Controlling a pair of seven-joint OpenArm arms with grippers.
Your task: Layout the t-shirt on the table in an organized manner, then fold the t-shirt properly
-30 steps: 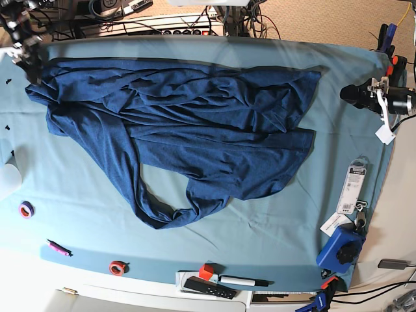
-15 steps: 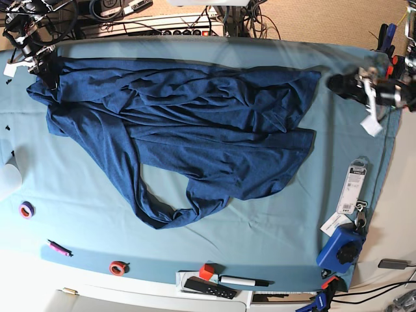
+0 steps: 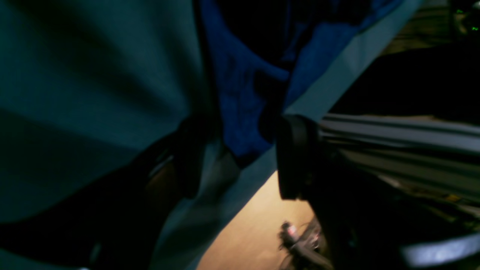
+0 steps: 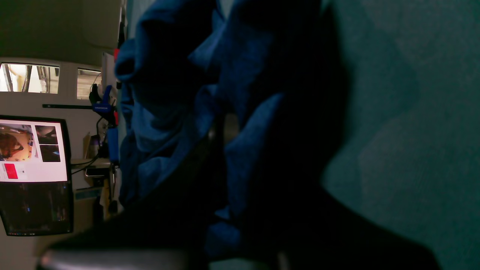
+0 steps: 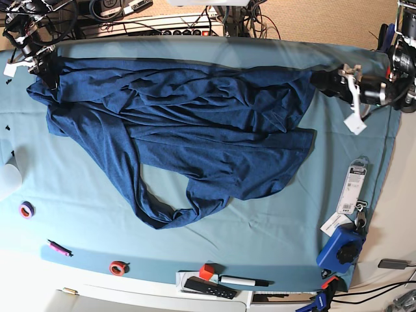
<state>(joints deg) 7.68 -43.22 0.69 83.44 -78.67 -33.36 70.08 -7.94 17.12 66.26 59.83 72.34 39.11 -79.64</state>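
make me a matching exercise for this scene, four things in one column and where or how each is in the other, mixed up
Things:
1. t-shirt
2. right tool
3. left tool
4. purple tape roll

Places or states:
A. open, above the shirt's corner on the base view's right
B. crumpled across the table
C. shut on the shirt's corner
D. near the base view's left edge

Pairs: 1-B, 2-C, 3-A, 4-D

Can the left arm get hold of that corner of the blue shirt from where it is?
Probably yes. The left pincer is open above the t-shirt corner, with nothing in the way.
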